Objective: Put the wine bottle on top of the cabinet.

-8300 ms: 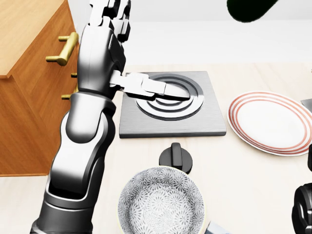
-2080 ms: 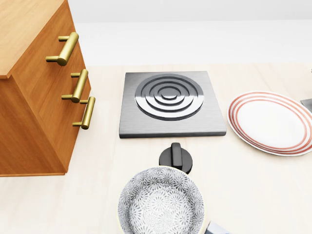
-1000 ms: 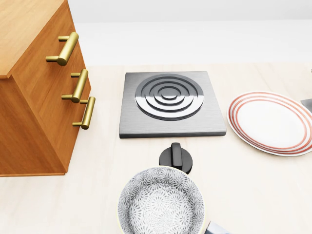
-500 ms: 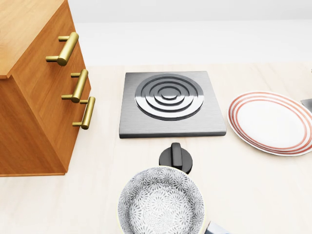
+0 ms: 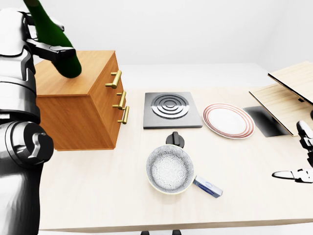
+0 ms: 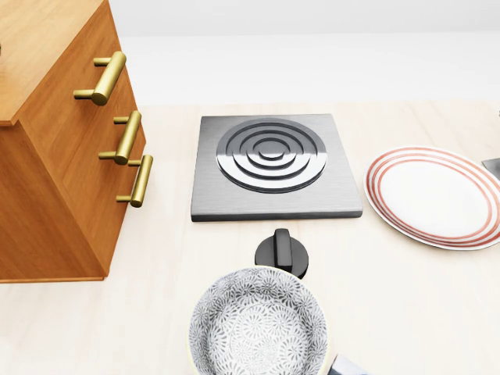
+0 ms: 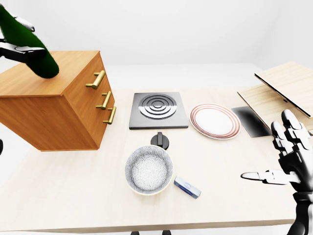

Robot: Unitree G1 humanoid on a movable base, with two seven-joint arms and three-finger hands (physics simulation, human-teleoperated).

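Some eight seconds ago the left arm stood tall across the head view, hiding the cabinet's point(image 6: 55, 156) lower handles and part of the hob point(image 6: 276, 166), with a dark rounded shape at the top edge and a dark hand at the bottom right corner. All of that has left the head view, so handles and hob show whole. Over the last two seconds nothing has shifted there.

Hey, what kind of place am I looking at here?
Probably a simulated kitchen worktop: a single-ring hob with its black knob, a red-rimmed plate and a patterned bowl sit on a pale table beside a wooden drawer cabinet.
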